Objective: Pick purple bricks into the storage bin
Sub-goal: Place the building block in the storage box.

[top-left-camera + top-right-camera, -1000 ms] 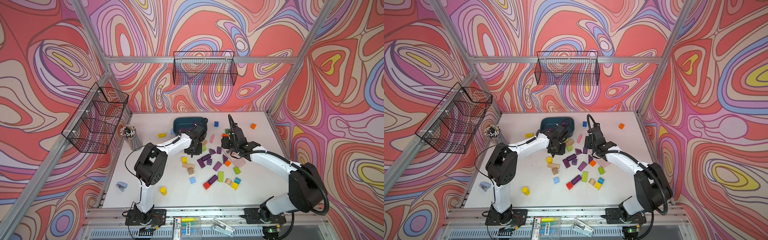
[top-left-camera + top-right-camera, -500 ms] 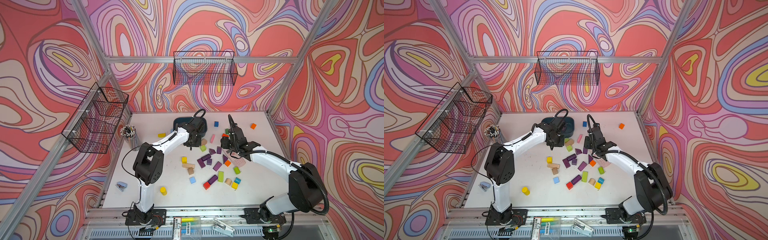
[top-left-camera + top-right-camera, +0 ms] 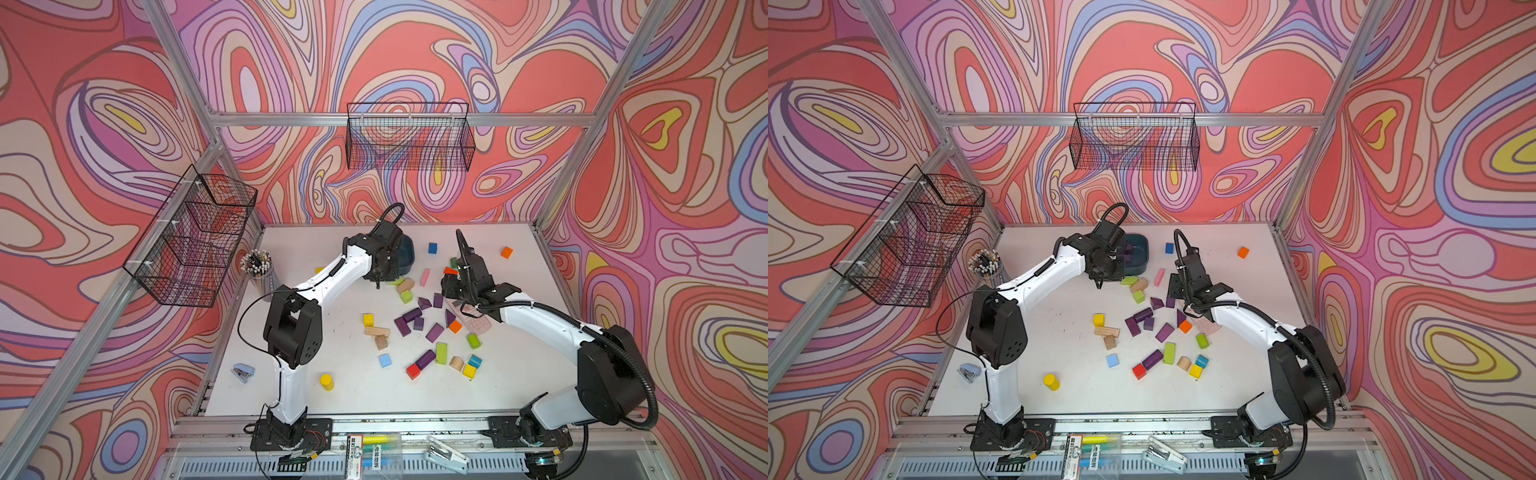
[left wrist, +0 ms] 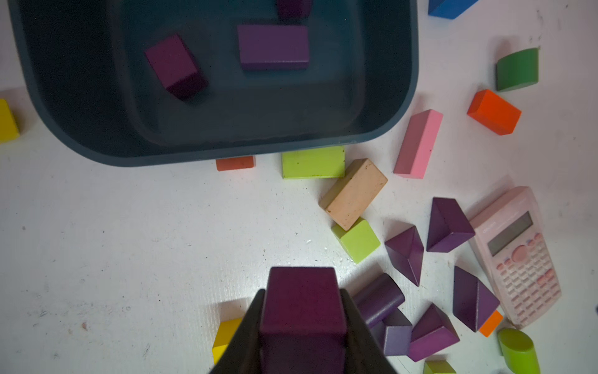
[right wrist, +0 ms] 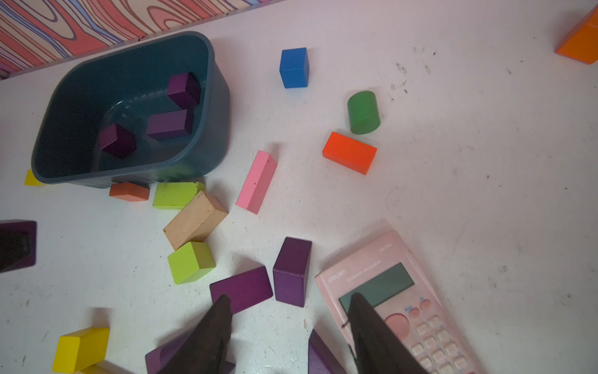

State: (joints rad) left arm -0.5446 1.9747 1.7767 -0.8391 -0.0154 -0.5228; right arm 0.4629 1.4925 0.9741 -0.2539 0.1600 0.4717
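Observation:
In the left wrist view my left gripper (image 4: 302, 293) is shut on a dark purple brick (image 4: 302, 311), held above the white table just short of the storage bin (image 4: 226, 157). The teal bin holds three purple bricks, among them a cube (image 4: 174, 66) and a bar (image 4: 273, 47). In both top views the left gripper (image 3: 380, 279) hangs at the near edge of the bin (image 3: 409, 254). My right gripper (image 5: 289, 302) is open and empty, held well above the table between a purple bar (image 5: 241, 288) and a pink calculator. Several purple bricks (image 3: 435, 332) lie loose mid-table.
The pink calculator (image 5: 420, 307) lies beside the right fingers. Green, tan, orange and pink blocks crowd the bin's near side (image 4: 354, 192). A pen cup (image 3: 257, 268) stands at the left, a yellow cylinder (image 3: 327, 381) and a stapler (image 3: 242, 372) nearer the front. Wire baskets hang on the walls.
My left gripper has risen from the block pile and swung back toward the bin with the purple brick. The right arm has not moved.

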